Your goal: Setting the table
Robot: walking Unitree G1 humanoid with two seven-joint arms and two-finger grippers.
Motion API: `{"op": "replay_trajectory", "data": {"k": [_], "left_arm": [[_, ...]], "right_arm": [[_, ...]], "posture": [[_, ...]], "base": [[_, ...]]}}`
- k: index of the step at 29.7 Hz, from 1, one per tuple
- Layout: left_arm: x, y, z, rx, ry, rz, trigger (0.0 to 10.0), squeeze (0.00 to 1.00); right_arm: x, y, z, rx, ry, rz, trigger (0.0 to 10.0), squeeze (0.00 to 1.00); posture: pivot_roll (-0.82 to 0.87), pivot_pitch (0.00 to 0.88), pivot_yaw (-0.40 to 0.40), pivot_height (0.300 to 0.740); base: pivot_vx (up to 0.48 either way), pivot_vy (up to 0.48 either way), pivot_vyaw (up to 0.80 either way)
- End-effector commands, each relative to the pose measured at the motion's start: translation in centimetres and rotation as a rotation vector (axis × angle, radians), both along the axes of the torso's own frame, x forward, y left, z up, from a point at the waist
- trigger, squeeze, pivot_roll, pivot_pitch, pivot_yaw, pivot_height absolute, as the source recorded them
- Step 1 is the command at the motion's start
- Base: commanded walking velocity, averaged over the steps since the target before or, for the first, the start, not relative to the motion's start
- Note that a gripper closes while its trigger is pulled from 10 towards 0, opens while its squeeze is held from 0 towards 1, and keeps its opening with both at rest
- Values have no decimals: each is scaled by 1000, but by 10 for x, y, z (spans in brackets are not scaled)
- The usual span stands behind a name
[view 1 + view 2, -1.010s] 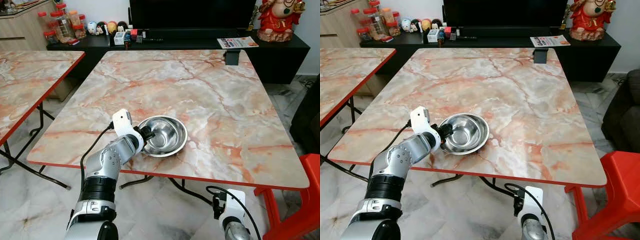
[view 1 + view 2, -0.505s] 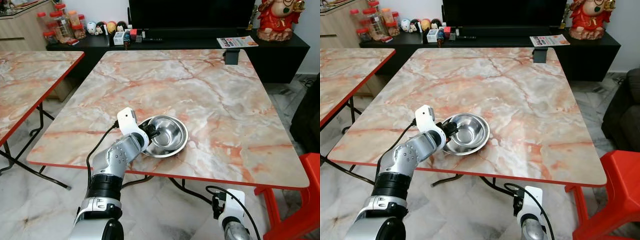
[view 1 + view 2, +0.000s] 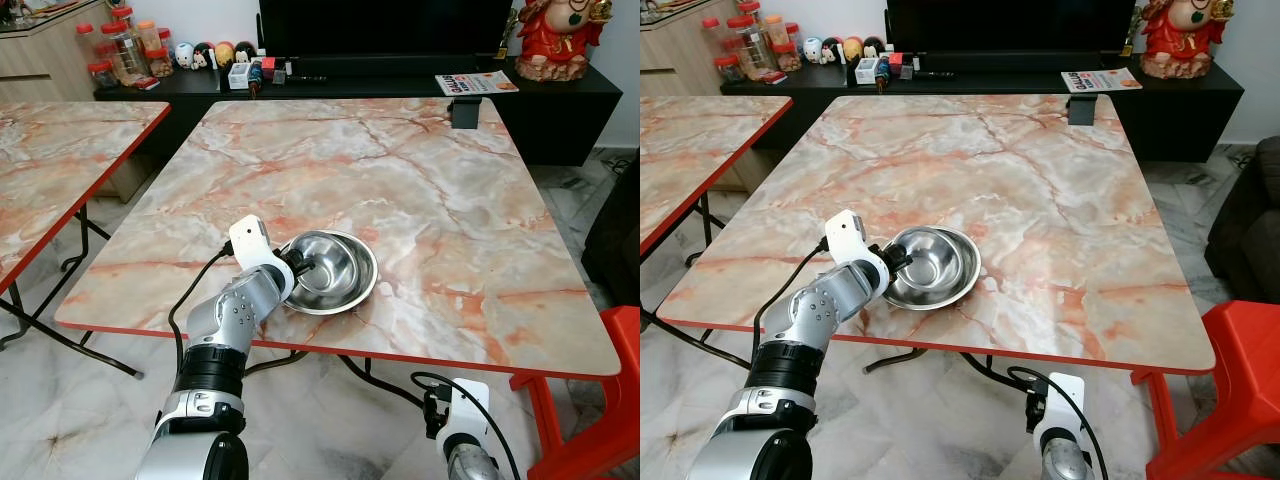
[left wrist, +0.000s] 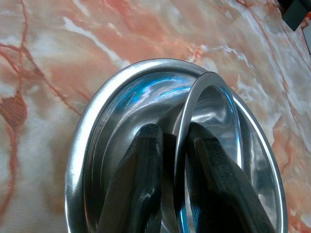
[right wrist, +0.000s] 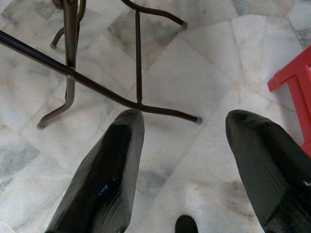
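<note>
Two steel bowls nested on the marble table (image 3: 430,180), lower-centre of the head views, near the table's front red edge. The outer bowl (image 3: 352,290) sits flat; the inner bowl (image 4: 210,109) is tilted up inside it, its rim standing on edge in the left wrist view. From the head cam the two are easy to separate, they show two distinct rims.

Left gripper (image 4: 174,160) is at the bowls' left side, black fingers (image 4: 141,174) pinching the inner bowl's rim, one finger each side of the thin metal wall. In the eye views the fingertips are mostly hidden by the white wrist block and the bowl lip, so the grip is only clear from the wrist cam. Lower part of both fingers is cut off by that frame's bottom edge.

Right gripper (image 5: 182,160) hangs low under the table, fingers spread wide apart w/ bare floor tiles (image 5: 194,77) between them; black table legs (image 5: 73,68) cross the upper left of that frame, and a bit of red chair (image 5: 291,73) is cut off at the right edge. In the eye views only the right arm's wrist shows, bottom centre-right.

Second marble table (image 3: 50,150) is cropped at the left edge. Along the top: dark sideboard (image 3: 560,110), jars (image 3: 120,45) upper left, a red figure (image 3: 550,35) upper right w/ its top cut off. A small dark box (image 3: 464,112) sits at the table's far edge; can't tell what it is.
</note>
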State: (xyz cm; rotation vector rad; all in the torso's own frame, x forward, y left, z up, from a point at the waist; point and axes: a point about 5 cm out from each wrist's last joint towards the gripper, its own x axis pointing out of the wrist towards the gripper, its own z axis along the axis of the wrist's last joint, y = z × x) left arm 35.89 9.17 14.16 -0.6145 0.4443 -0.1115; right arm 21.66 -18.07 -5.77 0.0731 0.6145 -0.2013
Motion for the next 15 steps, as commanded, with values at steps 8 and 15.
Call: {"op": "replay_trajectory", "data": {"k": [8, 15], "left_arm": [[3, -4, 6, 20, -15, -11, 10000, 0], [5, 1, 10, 30, -28, 0, 10000, 0]], "right_arm": [[-2, 2, -2, 10, 13, -11, 10000, 0], [-1, 2, -1, 12, 11, -10, 10000, 0]], "posture": [[-26, 0, 88, 740], [-22, 0, 89, 740]], "base": [[0, 0, 0], [0, 0, 0]]}}
